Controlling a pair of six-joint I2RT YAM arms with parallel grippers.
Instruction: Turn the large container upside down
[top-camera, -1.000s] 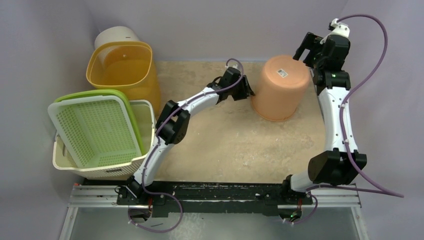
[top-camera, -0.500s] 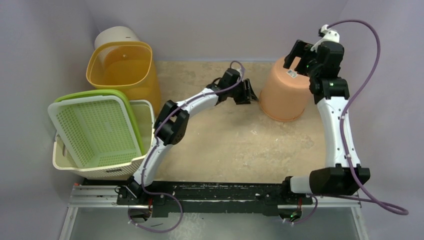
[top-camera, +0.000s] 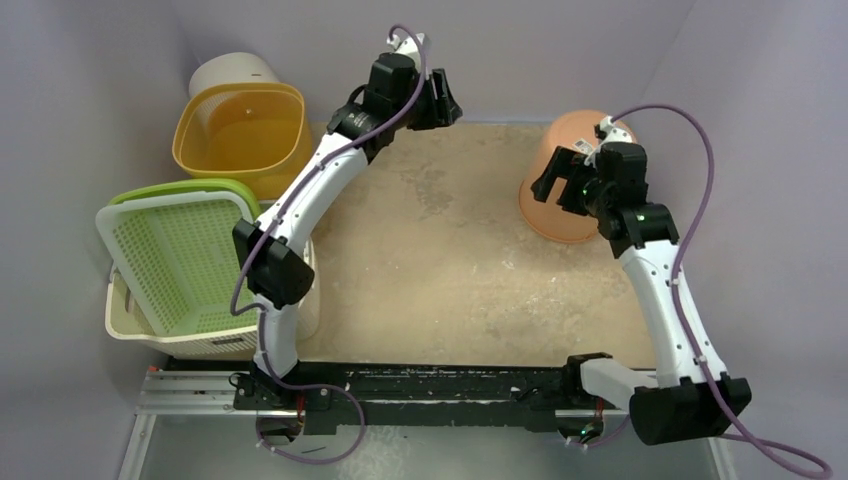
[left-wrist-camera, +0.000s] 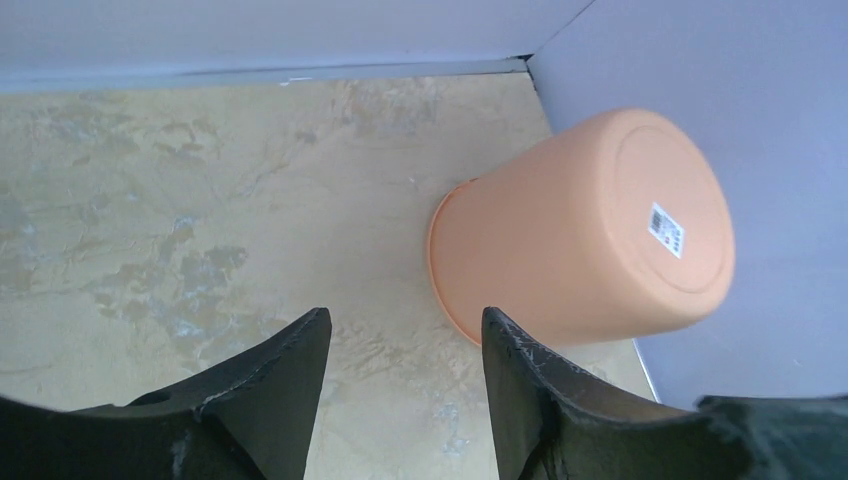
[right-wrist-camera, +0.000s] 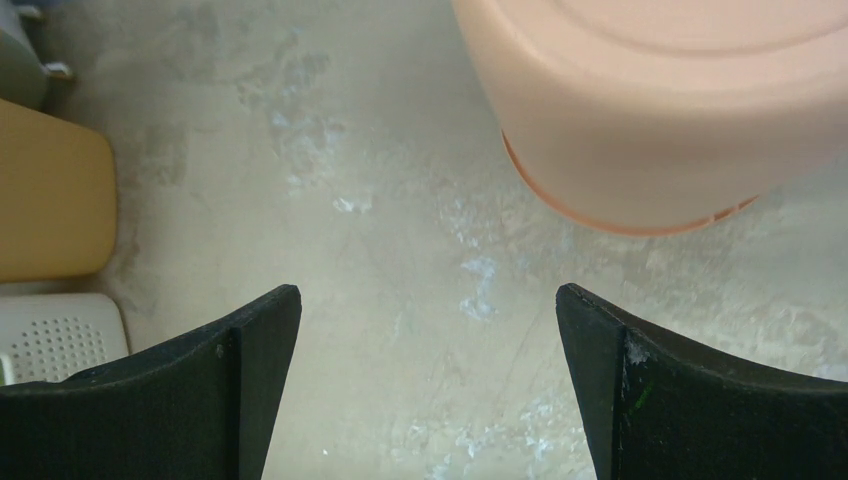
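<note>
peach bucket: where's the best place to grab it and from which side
Probably the flared rim of the peach bucket at table level, coming from the open left side. It stands base-up, so the top offers no lip, the body looks wide for the jaws, and the wall crowds its right.

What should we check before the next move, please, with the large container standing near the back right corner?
1. The large container stands base up, label on top: ok.
2. Its rim lies flat on the table all round: cannot tell, the far side is hidden.
3. The left pincer is open and empty: ok.
4. The right pincer is open and empty: ok.
5. Both pincers are apart from the container: ok.
</note>
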